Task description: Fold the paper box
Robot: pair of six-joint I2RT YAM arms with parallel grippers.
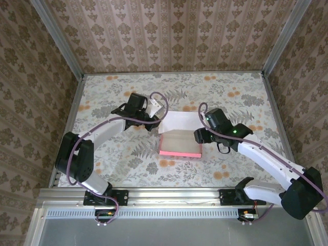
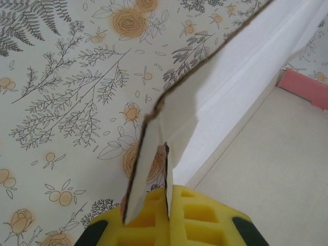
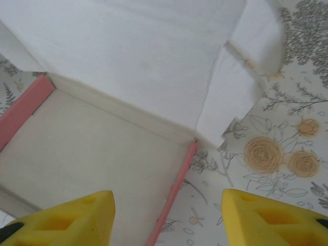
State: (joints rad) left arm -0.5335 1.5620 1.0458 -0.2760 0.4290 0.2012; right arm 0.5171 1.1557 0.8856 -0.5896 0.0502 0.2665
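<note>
The paper box [image 1: 179, 141] lies in the middle of the table, its pink front wall [image 1: 179, 152] toward me and its pale lid [image 1: 180, 120] leaning back behind it. My left gripper [image 1: 157, 117] is at the lid's left end. In the left wrist view this gripper [image 2: 169, 193] is shut on a thin side flap [image 2: 179, 102] of the lid. My right gripper [image 1: 201, 135] hangs at the box's right side. In the right wrist view it [image 3: 166, 199] is open and straddles the pink right wall [image 3: 177, 187], holding nothing.
The floral table cloth [image 1: 118, 159] runs out to papered walls [image 1: 169, 31] on three sides. A metal rail [image 1: 169, 195] with both arm bases borders the near edge. A loose side flap [image 3: 256, 46] of the lid sticks out above the cloth to the right.
</note>
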